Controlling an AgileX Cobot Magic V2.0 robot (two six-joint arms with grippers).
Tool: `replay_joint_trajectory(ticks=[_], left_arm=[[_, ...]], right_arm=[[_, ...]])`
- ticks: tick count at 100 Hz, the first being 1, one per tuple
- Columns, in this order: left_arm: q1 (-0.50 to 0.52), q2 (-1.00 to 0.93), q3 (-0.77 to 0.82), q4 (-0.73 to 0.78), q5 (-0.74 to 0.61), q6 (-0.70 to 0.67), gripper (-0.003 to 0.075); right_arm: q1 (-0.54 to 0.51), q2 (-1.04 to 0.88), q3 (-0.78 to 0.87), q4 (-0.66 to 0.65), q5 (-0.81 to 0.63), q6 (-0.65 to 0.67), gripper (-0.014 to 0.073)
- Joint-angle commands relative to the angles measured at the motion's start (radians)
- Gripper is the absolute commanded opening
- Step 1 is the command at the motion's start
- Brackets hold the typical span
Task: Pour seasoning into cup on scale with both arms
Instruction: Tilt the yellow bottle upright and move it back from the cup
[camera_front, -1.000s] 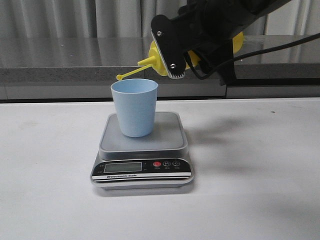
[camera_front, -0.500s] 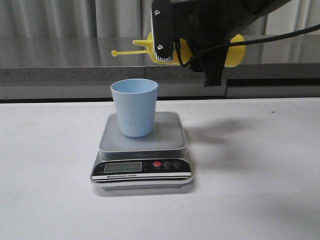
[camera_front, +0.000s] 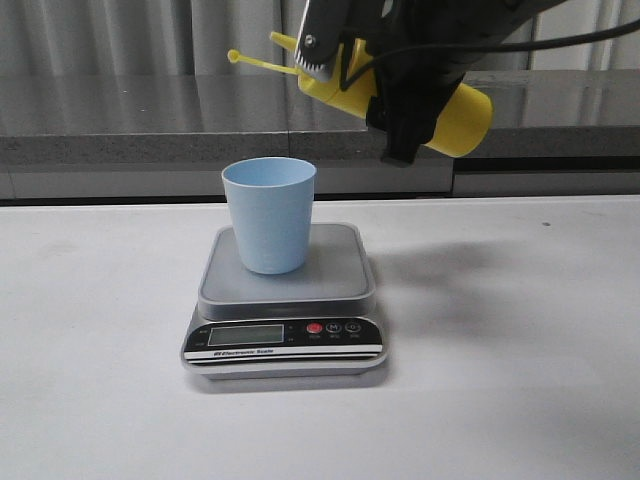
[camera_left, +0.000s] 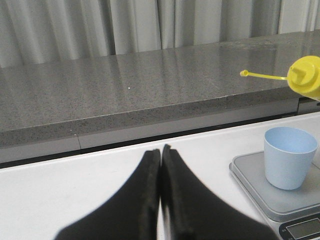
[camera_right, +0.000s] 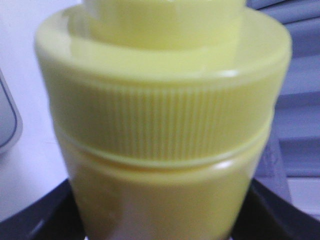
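While the right gripper (camera_front: 375, 70) is clamping the bottle (camera_front: 455, 115) high above the table (camera_front: 520, 330), the items are lying as follows.

Bottle: yellow, being held tilted in the air, base lower and to the right, nozzle (camera_front: 283, 41) pointing up and to the left; thin cap strap (camera_front: 262, 64) sticking out leftward. It is hanging above and to the right of the cup, not over its mouth, touching neither cup nor scale. The right wrist view is showing its ribbed yellow collar (camera_right: 165, 125) filling the frame, black fingers (camera_right: 35, 220) pressing on either side.

Cup (camera_front: 268, 214): light blue, standing upright on the scale platform, toward its left rear part. Contents cannot be seen.

Scale (camera_front: 285, 300): silver-grey, sitting flat on the white table, display (camera_front: 246, 335) and red button (camera_front: 314, 328) facing the camera. Display reading too small to tell.

Left gripper (camera_left: 161, 152): black, fingers pressed together with nothing between them, hovering well apart to the left of the scale, as the left wrist view is showing.

Background: grey stone ledge (camera_front: 140, 120) running behind the table, pale curtain (camera_left: 100, 25) beyond it.
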Motion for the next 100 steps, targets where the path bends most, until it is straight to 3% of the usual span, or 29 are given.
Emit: replay_joint_trajectory(ticks=[1, 31, 64, 81, 100], left_arm=[[0.002, 0.008, -0.024, -0.004, -0.076, -0.003, -0.0018], [0.002, 0.008, -0.024, -0.004, -0.076, -0.003, -0.0018], [0.002, 0.008, -0.024, -0.004, -0.076, -0.003, -0.0018], [0.002, 0.008, -0.024, -0.004, -0.076, -0.003, -0.0018], [0.002, 0.008, -0.024, -0.004, -0.076, -0.003, -0.0018]], right_arm=[[-0.033, -0.090, -0.033, 0.070, -0.047, 0.008, 0.0223], [-0.197, -0.184, -0.030, 0.479, -0.327, -0.024, 0.0223], [-0.356, -0.189, 0.062, 0.986, -0.688, -0.259, 0.0223], [-0.410, -0.189, 0.230, 1.135, -0.917, -0.369, 0.0223], [-0.442, -0.186, 0.426, 1.187, -1.125, -0.458, 0.0223]])
